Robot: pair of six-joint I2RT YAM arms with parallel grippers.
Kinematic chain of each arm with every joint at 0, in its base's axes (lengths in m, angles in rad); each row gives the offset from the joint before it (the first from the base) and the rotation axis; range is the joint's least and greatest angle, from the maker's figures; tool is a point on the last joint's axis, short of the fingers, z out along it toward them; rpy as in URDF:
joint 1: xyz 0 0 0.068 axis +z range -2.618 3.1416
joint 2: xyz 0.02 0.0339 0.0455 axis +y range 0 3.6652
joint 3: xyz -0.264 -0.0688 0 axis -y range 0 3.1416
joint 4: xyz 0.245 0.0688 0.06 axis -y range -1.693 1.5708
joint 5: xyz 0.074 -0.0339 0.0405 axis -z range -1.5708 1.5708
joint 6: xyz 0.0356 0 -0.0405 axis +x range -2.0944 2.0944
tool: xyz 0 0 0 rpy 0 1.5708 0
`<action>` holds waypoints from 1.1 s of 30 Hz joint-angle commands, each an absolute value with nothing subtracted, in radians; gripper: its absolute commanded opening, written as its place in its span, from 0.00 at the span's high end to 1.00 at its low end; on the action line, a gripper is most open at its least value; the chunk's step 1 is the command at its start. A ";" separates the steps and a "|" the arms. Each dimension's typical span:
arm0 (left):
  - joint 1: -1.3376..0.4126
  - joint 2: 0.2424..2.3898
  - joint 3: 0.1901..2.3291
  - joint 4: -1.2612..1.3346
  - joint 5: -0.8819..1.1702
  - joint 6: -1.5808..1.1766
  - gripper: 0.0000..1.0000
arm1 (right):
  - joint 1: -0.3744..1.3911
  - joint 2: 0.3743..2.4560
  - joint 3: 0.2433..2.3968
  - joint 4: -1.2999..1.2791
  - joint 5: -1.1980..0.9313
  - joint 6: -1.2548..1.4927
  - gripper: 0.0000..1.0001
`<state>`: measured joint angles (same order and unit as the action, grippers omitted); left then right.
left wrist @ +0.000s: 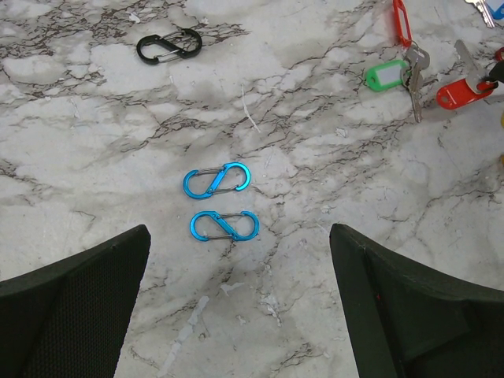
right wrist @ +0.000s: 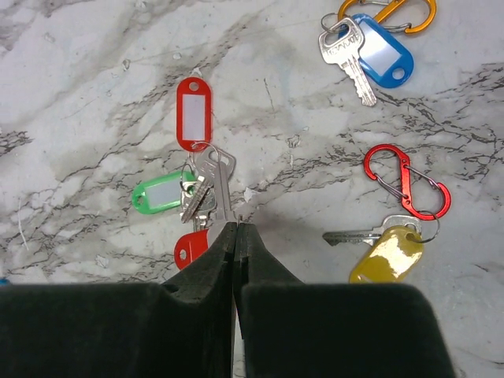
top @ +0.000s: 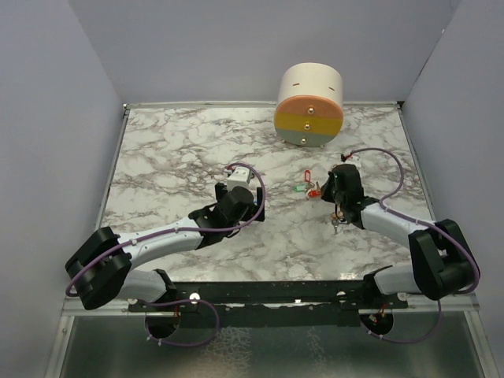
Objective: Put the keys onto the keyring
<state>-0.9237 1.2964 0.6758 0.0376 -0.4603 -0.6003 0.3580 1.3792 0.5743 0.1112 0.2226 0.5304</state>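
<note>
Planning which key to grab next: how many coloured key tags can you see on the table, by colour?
Red key tags: 2
Green key tag: 1
Blue key tag: 1
Yellow key tag: 1
Total in view: 5

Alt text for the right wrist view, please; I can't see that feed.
The right gripper, shut, touches the head of a silver key bunched with a red tag and a green tag on the marble table; a grip is unclear. Right of it lie a blue-tagged key, a yellow-tagged key, a red S-clip and an orange S-clip.
</note>
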 commanded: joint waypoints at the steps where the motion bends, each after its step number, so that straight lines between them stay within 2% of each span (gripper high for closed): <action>1: -0.919 1.288 0.660 0.073 -0.450 -0.619 0.01 | 0.352 1.314 0.544 0.195 0.198 0.487 0.99; 26: -0.919 1.224 0.602 0.179 -0.415 -0.585 0.02 | 0.352 1.089 0.404 0.339 0.067 0.435 0.99; 33: -0.919 1.221 0.609 0.173 -0.417 -0.580 0.02 | 0.353 0.994 0.423 0.294 0.112 0.429 0.99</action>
<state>-0.9237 1.2434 0.6029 0.1493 -0.4335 -0.5919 0.3580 1.0500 0.3992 0.2920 0.1028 0.4473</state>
